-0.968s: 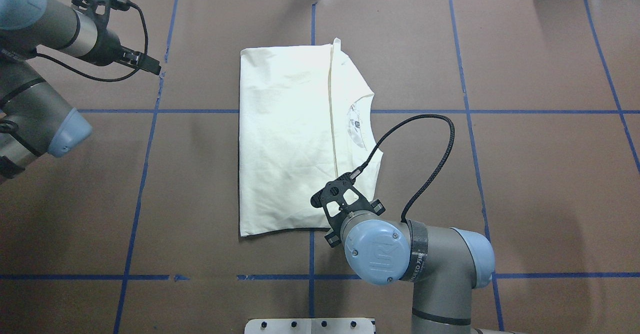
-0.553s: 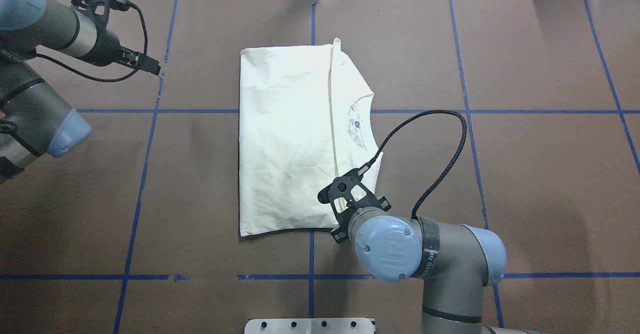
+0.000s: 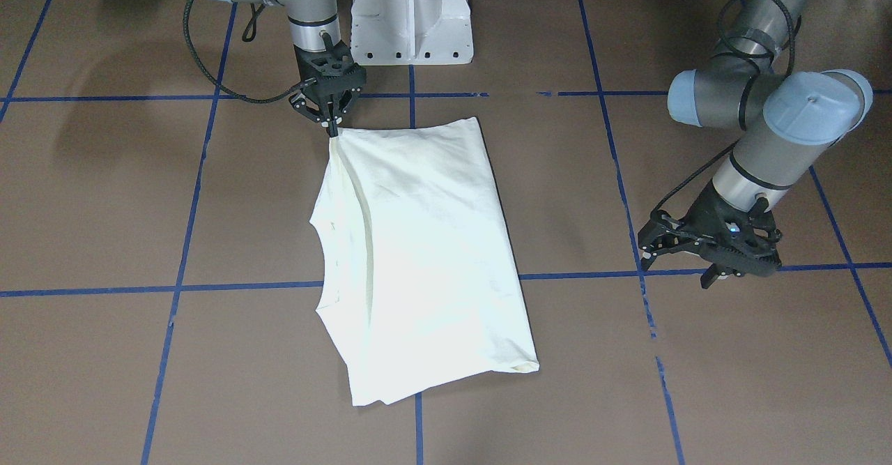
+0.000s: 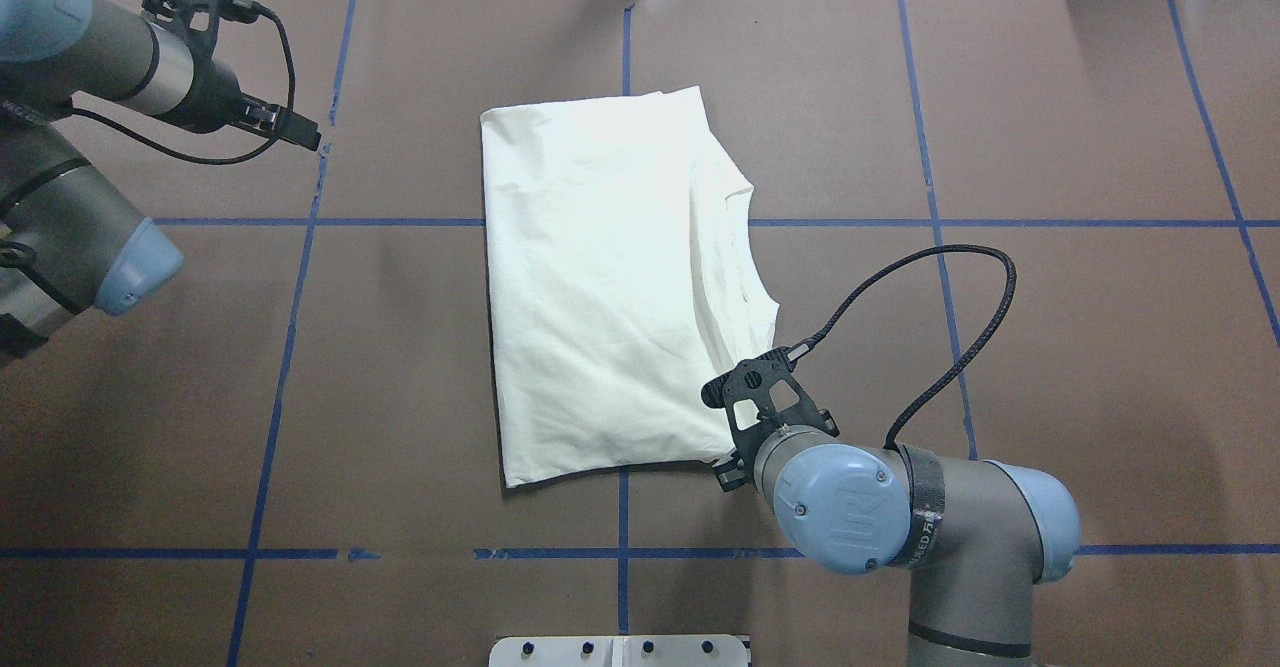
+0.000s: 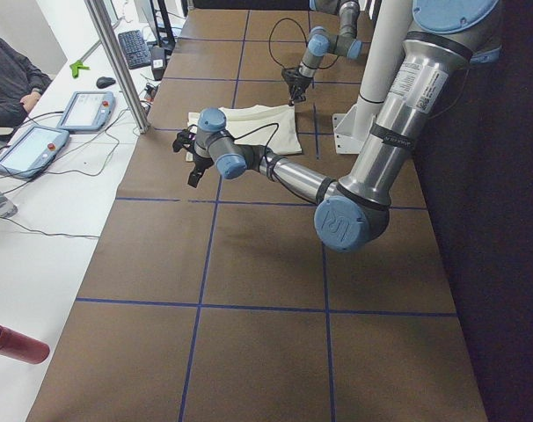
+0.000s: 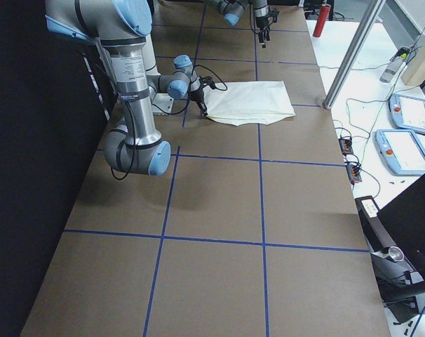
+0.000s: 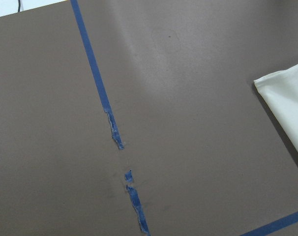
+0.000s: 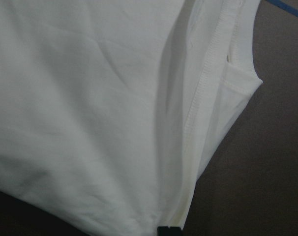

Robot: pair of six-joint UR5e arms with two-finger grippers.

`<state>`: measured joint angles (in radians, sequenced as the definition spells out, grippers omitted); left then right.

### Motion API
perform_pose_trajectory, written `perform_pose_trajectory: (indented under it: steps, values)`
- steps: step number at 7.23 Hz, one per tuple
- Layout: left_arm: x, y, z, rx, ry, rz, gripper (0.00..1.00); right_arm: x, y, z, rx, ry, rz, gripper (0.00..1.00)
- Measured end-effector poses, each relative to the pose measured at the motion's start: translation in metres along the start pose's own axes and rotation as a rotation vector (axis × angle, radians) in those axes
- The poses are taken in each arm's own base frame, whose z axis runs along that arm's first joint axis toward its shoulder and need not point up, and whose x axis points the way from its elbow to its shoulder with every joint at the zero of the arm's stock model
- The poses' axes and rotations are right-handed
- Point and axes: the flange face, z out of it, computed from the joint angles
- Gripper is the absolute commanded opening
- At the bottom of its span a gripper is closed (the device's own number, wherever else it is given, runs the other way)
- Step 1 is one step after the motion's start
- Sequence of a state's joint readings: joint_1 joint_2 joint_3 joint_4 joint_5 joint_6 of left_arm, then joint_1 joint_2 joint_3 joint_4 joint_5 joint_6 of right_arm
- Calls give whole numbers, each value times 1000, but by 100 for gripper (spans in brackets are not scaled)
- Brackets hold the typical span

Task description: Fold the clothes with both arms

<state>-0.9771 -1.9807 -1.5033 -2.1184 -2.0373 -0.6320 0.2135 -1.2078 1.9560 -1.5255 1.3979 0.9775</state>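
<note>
The cream shirt (image 4: 600,277) lies folded on the brown table, plain side up, its print hidden. It also shows in the front view (image 3: 425,256) and fills the right wrist view (image 8: 90,98). My right gripper (image 4: 728,447) is shut on the shirt's corner nearest the robot on the right, with the cloth pulled taut from that corner (image 3: 333,131). My left gripper (image 4: 305,135) hovers far to the left of the shirt, is open and holds nothing (image 3: 705,280). Only a shirt corner (image 7: 286,93) shows in the left wrist view.
The white pedestal base (image 3: 411,19) stands at the robot's side of the table. Blue tape lines (image 4: 290,347) cross the brown table cover. A metal post (image 5: 117,61), tablets (image 5: 29,148) and a seated person (image 5: 7,83) are beyond the far edge.
My right gripper has moved right and a little toward the robot with the shirt corner. The top layer slid right and covers the seam and neck label. The left arm has not moved.
</note>
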Motion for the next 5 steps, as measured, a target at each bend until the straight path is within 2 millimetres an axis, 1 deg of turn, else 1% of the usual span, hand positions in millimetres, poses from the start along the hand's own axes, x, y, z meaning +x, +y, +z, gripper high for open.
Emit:
perform_pose_trajectory:
  steps: [1,2,3,4,5]
  values:
    - [0,0,0,-1,0,0,100,-2,0,-1,1,-5,25,100]
    - [1,0,0,0,1,0,100,-2,-4,-7,10,-16,59,100]
    - [2,-1,0,1,4,-4,100,2,-15,-19,25,-39,96,100]
    - [7,-2,-4,6,13,-18,100,15,-33,-32,34,-82,153,100]
    - [18,-2,-15,18,33,-50,100,32,-52,-42,36,-137,241,100]
